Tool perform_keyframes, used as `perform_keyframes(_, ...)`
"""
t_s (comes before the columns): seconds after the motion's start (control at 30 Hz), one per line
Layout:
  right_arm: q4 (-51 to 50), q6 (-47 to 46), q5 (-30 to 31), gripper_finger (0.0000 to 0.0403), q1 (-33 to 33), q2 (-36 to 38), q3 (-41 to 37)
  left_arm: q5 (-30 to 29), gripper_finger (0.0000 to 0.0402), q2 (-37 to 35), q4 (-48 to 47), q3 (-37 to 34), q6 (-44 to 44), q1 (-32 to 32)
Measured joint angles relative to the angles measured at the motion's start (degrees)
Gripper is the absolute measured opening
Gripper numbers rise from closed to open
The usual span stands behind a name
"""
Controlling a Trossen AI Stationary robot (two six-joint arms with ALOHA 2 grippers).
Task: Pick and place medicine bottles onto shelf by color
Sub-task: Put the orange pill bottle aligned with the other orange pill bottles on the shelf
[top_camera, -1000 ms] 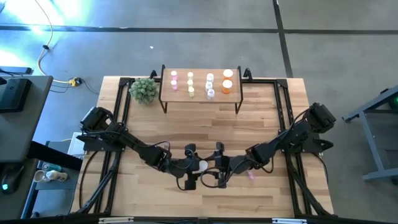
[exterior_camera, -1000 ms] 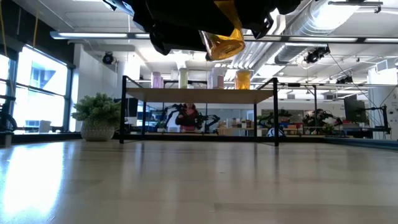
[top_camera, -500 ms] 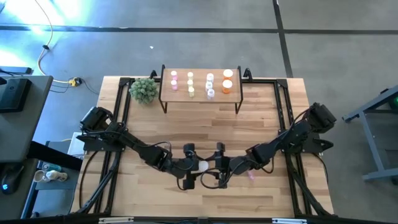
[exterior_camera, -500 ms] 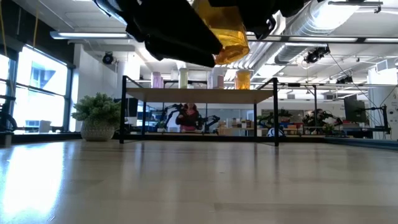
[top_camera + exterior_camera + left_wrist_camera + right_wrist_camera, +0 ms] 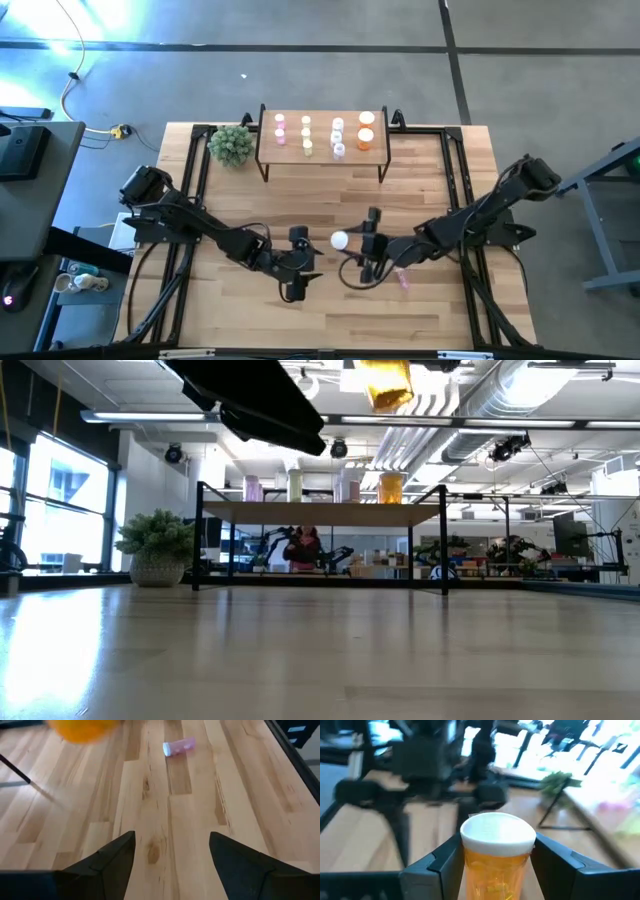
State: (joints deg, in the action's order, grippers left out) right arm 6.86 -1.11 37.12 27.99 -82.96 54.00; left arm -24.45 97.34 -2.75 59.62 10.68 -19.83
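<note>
- Up top, the shelf (image 5: 322, 150) carries ten bottles: two pink, three yellow-green, three pale, two orange.
- Right gripper (image 5: 369, 243) clamps one orange bottle (image 5: 496, 854) mid-table.
- Left gripper (image 5: 297, 264) spread, empty.
- One pink bottle (image 5: 179, 746) lies on the table (image 5: 320, 200).

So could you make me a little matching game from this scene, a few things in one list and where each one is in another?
Things:
1. orange bottle
2. pink bottle
3. plant
4. left gripper

Places or states:
A. lying on its side on the table
B. open, holding nothing
C. held between the fingers of the right gripper
D. standing on the table beside the shelf

Pairs: 1-C, 2-A, 3-D, 4-B
</note>
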Motion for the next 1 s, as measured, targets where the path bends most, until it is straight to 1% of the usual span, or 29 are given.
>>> perform_keyframes(0.07, 0.1, 1.8, 2.2, 0.0195, -0.5, 1.7, 0.0, -0.4, 0.0244, -0.1, -1.0, 0.0, -1.6, 0.2)
perform_keyframes(0.13, 0.0, 3.8, 6.2, 0.0195, -0.8, 3.7, 0.0, -0.3, 0.0244, -0.6, -2.6, -0.1, -3.0, 0.8)
perform_keyframes(0.27, 1.2, 7.3, 15.1, 0.0195, -1.8, 8.0, 0.0, 0.0, 0.0244, -0.8, -3.1, -1.5, -1.4, 3.5)
perform_keyframes(0.37, 1.5, 8.8, 18.4, 0.0195, -3.3, 11.7, 0.0, -0.1, 0.0244, -0.7, 0.0, -4.2, 0.3, 5.6)
perform_keyframes(0.43, 1.6, 9.2, 18.7, 0.0195, -4.9, 14.3, 0.0, 0.8, 0.0244, -0.7, 3.9, -6.5, 0.7, 6.8)
perform_keyframes(0.57, 2.0, 9.3, 18.7, 0.0195, -8.8, 19.3, 0.0, 5.3, 0.0243, -0.7, 14.1, -11.3, -0.8, 9.1)
perform_keyframes(0.67, 1.7, 9.0, 18.7, 0.0195, -12.1, 22.2, 0.0, 8.1, 0.0243, -0.7, 19.4, -14.1, -1.1, 11.0)
perform_keyframes(0.77, 1.8, 8.7, 15.8, 0.0195, -15.5, 24.3, -1.6, 10.9, 0.0243, -0.7, 22.7, -15.8, -1.2, 12.5)
perform_keyframes(0.87, 5.1, 6.4, 11.5, 0.0195, -20.1, 25.8, -6.9, 13.1, 0.0243, -0.7, 22.6, -16.0, -0.8, 13.2)
perform_keyframes(1.0, 17.8, 4.1, 7.2, 0.0195, -26.3, 26.5, -17.0, 13.8, 0.0243, -1.3, 22.5, -16.0, -1.8, 13.0)
